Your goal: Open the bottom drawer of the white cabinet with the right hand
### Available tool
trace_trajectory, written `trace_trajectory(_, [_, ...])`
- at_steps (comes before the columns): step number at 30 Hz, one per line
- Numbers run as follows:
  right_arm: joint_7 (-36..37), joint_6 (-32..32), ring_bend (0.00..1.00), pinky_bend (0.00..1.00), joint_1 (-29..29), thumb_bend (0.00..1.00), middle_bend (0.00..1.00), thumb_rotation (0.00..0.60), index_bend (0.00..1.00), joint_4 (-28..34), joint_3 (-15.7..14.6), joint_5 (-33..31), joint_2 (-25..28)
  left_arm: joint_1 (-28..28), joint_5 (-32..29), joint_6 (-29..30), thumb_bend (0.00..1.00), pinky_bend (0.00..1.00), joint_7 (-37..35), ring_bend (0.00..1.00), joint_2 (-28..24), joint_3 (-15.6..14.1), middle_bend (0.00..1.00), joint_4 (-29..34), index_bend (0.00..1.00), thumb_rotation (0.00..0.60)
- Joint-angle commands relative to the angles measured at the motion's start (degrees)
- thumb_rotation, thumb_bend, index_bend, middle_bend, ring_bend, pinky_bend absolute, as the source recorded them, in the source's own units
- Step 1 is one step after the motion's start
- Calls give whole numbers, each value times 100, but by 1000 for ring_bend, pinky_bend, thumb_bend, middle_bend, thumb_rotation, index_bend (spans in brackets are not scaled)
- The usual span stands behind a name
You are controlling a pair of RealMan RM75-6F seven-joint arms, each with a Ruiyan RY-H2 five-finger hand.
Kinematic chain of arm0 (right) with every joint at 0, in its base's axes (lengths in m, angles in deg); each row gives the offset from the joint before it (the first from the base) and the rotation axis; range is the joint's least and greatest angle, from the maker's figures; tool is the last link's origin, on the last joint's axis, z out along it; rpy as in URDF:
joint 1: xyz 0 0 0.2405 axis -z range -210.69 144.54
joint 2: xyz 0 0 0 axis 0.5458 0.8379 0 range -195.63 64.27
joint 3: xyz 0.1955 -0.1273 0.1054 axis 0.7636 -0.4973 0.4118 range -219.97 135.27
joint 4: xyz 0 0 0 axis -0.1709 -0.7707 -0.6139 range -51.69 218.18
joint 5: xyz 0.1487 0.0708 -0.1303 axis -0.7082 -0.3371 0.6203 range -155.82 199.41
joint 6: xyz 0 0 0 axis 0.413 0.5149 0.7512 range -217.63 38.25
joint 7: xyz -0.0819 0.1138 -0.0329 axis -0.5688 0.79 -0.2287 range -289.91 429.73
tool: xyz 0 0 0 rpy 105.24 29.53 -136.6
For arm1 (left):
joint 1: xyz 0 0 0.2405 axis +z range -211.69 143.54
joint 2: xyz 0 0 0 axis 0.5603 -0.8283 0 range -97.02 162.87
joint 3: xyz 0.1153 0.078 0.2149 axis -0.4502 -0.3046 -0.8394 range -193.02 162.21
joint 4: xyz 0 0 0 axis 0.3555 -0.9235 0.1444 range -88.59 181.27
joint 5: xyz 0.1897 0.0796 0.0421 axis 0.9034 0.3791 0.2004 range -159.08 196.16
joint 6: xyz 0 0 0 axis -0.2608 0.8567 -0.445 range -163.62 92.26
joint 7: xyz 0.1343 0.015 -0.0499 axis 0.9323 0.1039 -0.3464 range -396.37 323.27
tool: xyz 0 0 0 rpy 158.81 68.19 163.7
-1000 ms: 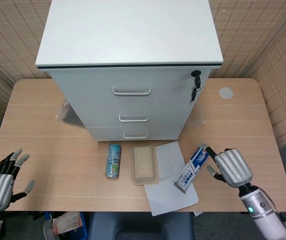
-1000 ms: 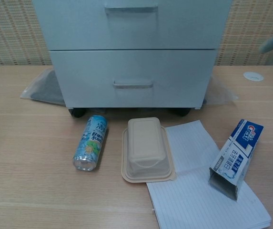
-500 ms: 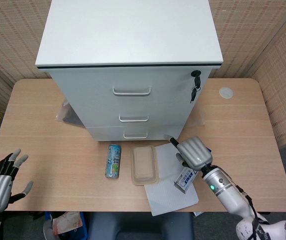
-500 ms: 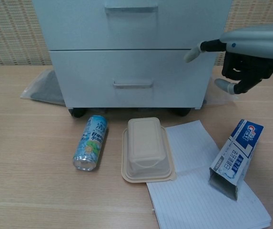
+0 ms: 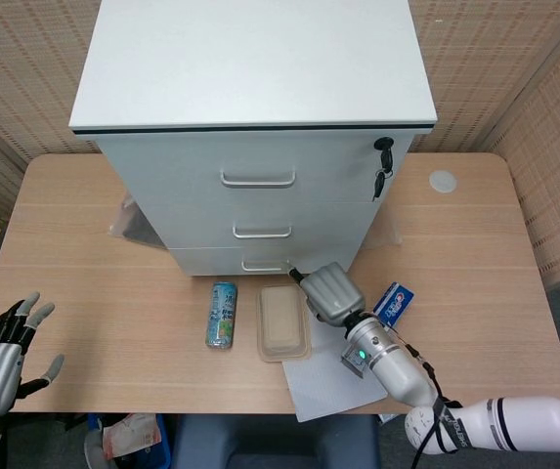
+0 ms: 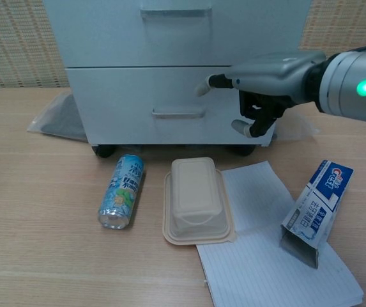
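The white cabinet [image 5: 255,107] stands at the back of the table. Its bottom drawer [image 6: 170,105] is closed, with a small bar handle [image 6: 178,113] [image 5: 265,265]. My right hand [image 6: 266,80] [image 5: 328,291] hovers in front of that drawer, to the right of the handle. One finger [image 6: 203,86] points left, its tip just above and right of the handle, not touching it. Its other fingers curl under the palm and it holds nothing. My left hand [image 5: 1,357] hangs at the table's near left edge with its fingers spread, empty.
A drink can [image 6: 121,190] lies in front of the cabinet, and next to it a beige lidded box [image 6: 197,199]. A lined paper sheet [image 6: 278,268] carries a toothpaste box [image 6: 315,211]. A plastic bag [image 5: 128,223] lies left of the cabinet. Keys [image 5: 384,156] hang from the top drawer.
My right hand has swept left and forward from beside the toothpaste box to the front of the bottom drawer, near its handle. The left hand has stayed put.
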Motion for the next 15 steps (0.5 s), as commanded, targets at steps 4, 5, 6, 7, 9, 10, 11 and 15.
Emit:
trace_trajectory(4, [-133, 169, 935, 727, -314, 470, 917, 600, 75, -233, -88, -386, -243, 12, -7, -17, 309, 114, -8, 61, 23, -20, 46, -33, 132, 600])
trace_trajectory(5, [-133, 187, 934, 728, -350, 470, 917, 600, 75, -261, -92, -439, -265, 13, -8, -18, 309, 114, -11, 61, 27, -21, 45, -39, 132, 600])
trace_trajectory(6, [-136, 213, 934, 728, -394, 470, 917, 600, 75, -300, -102, -494, -291, 15, -10, -19, 309, 114, -18, 61, 30, -23, 46, -45, 132, 600])
trace_trajectory(7, [-140, 230, 934, 728, -425, 470, 917, 600, 75, -329, -115, -531, -308, 17, -13, -19, 309, 114, -22, 61, 32, -22, 46, -50, 132, 600])
trace_trajectory(9, [-136, 254, 934, 727, -491, 470, 917, 600, 75, -383, -140, -631, -340, 19, -19, -17, 309, 114, -26, 61, 34, -18, 46, -64, 132, 600])
trace_trajectory(10, [-130, 258, 935, 727, -519, 470, 917, 600, 75, -405, -148, -674, -350, 19, -20, -17, 309, 114, -30, 61, 36, -17, 46, -69, 132, 600])
trace_trajectory(11, [-121, 264, 935, 727, -545, 470, 917, 600, 75, -427, -155, -714, -361, 19, -19, -16, 309, 114, -35, 61, 40, -17, 46, -74, 132, 600])
trace_trajectory(15, [-95, 259, 935, 727, -657, 470, 917, 600, 75, -527, -205, -846, -410, 14, -17, -36, 309, 114, -40, 61, 55, -23, 46, -94, 132, 600])
